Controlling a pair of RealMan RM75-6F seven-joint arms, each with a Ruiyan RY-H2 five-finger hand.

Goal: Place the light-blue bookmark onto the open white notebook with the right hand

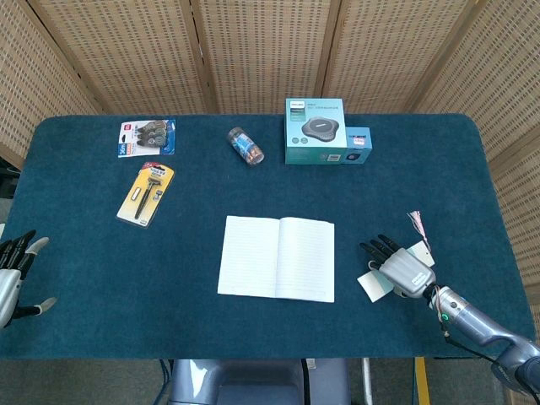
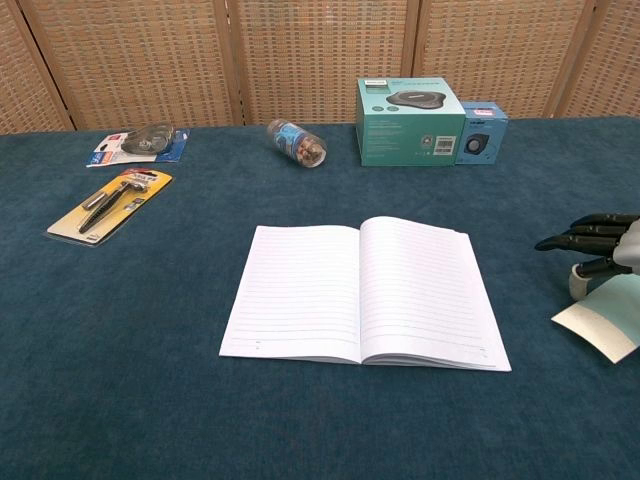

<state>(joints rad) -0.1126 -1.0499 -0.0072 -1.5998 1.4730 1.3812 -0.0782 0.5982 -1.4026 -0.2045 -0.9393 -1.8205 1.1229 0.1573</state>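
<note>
The light-blue bookmark [image 1: 372, 284] [image 2: 603, 325] lies slightly bowed on the blue cloth at the right, its pink tassel [image 1: 417, 222] pointing away. My right hand [image 1: 398, 265] [image 2: 596, 247] hovers low over it, fingers stretched out toward the notebook. The thumb points down onto the card's near edge, and nothing is clasped. The open white notebook [image 1: 277, 257] [image 2: 362, 291] lies in the middle of the table, a short gap left of the hand. My left hand [image 1: 12, 276] hangs at the table's left edge with fingers apart and empty.
A teal box [image 1: 315, 131] with a small blue box [image 1: 358, 147] stands at the back. A lying jar [image 1: 245, 145], a blue blister pack [image 1: 146, 137] and a yellow razor pack [image 1: 147, 194] sit at back left. The table edge [image 1: 498, 198] runs close to the right hand.
</note>
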